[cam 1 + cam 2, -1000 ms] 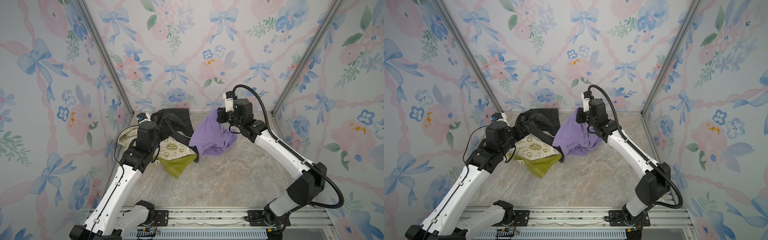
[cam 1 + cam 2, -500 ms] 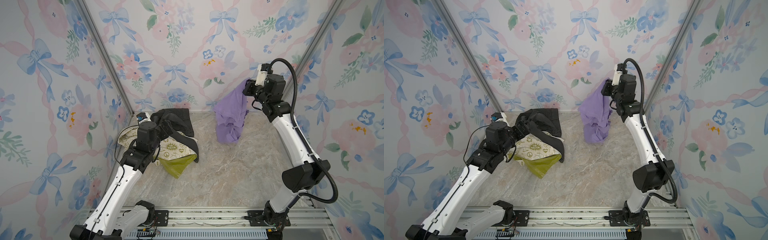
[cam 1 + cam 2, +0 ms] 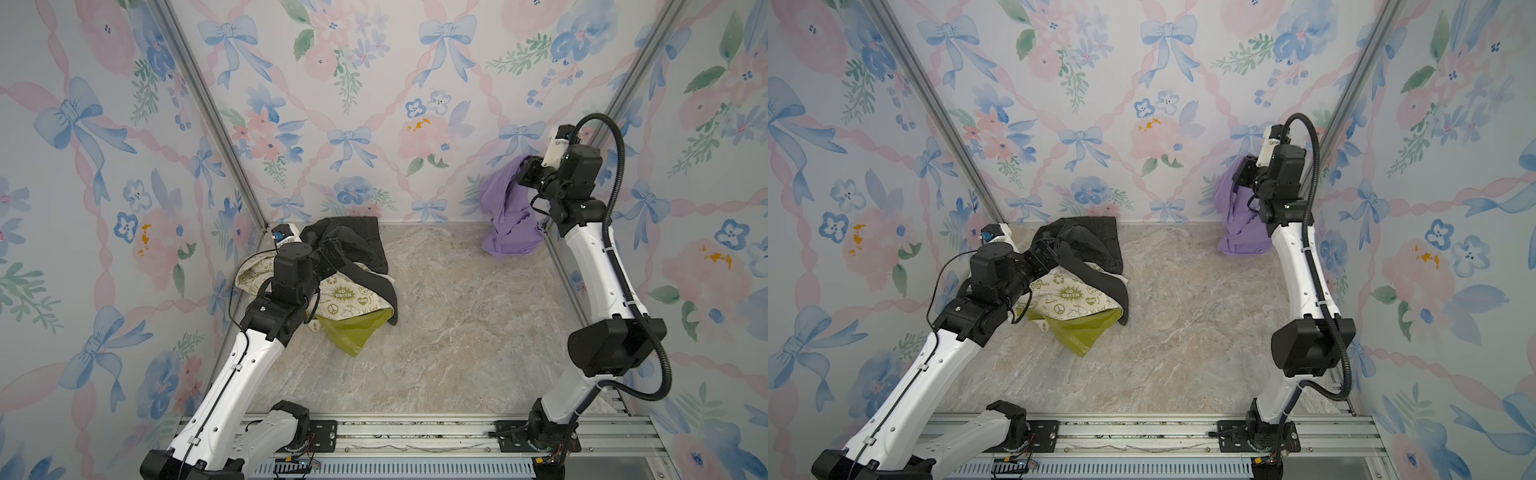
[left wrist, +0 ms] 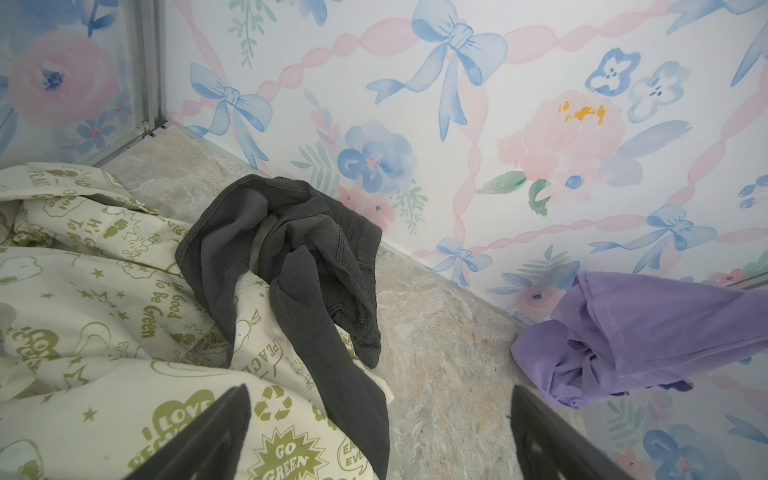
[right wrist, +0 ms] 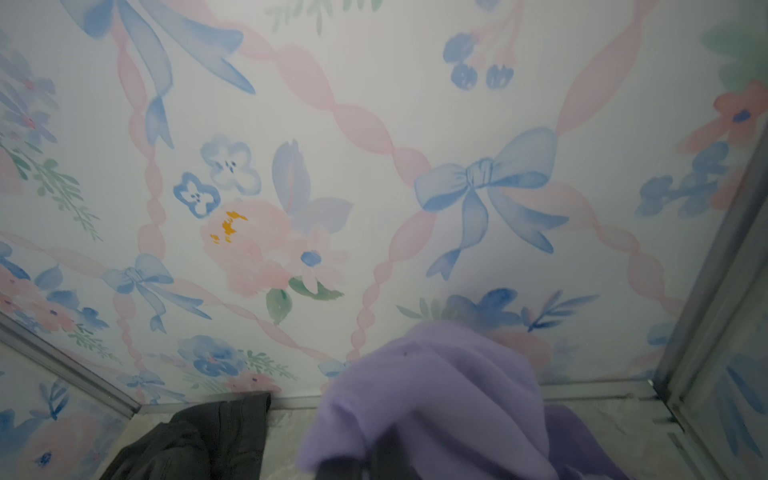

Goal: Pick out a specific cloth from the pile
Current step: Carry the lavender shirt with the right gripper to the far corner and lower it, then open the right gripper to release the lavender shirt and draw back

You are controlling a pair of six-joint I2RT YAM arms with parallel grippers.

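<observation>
White arm links [image 3: 245,374], black joints [image 3: 611,349], ribbed black cable [image 3: 619,145].

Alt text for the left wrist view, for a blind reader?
The open left gripper faces a pile of cream olive-printed cloth and dark grey cloth. A plain lavender-purple cloth hangs apart from it by the floral wall.

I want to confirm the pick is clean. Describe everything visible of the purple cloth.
The purple cloth is plain lavender, soft and crumpled, with no print showing. It hangs bunched in long folds from the shut right end effector, which pinches its top near the back right corner. It is well apart from the pile. Whether its lower edge touches the tabletop cannot be told.
</observation>
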